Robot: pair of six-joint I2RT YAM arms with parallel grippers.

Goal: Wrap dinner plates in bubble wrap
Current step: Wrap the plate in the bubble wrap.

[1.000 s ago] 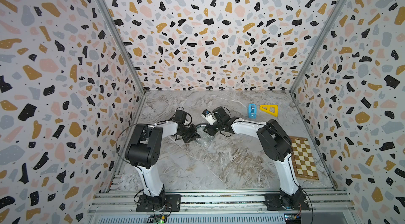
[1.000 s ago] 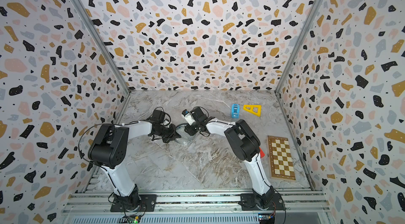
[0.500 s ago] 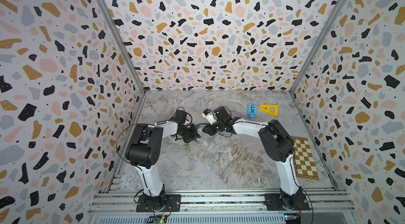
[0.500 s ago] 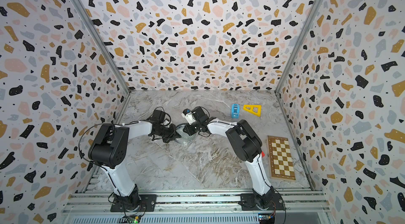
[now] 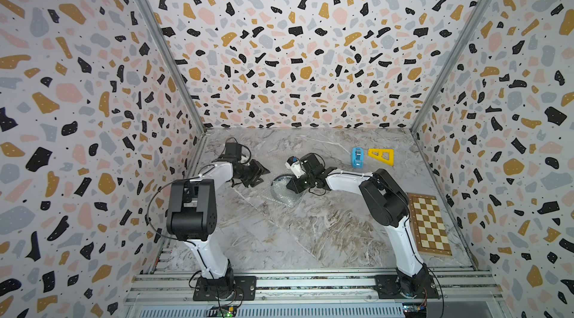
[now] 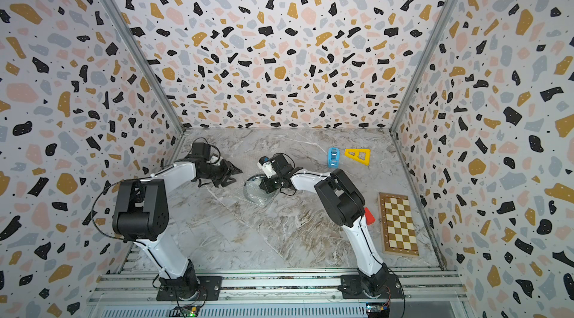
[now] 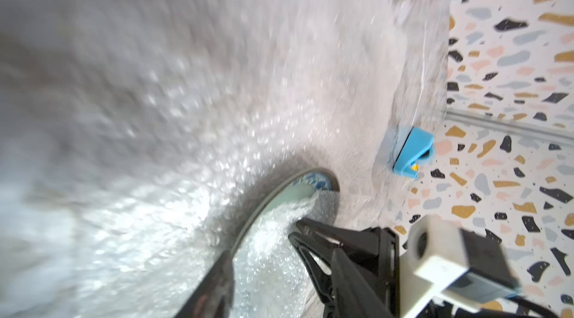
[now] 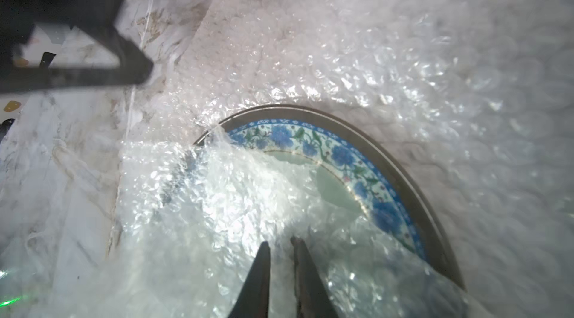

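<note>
Round glazed plate (image 8: pixel 341 158) lying flat mid-table, half under crinkled bubble wrap (image 8: pixel 403 52).
The right gripper (image 8: pixel 279 242) pinches the glossy folded flap over its floral face; the left gripper (image 5: pixel 264 176), jaws spread, sits just left, apart.

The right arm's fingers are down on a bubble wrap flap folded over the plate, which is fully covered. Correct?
Not fully. The bubble wrap flap hides only part of the plate; the right wrist view shows its dark rim and blue floral band bare along one side. The right fingers are on the flap.
</note>
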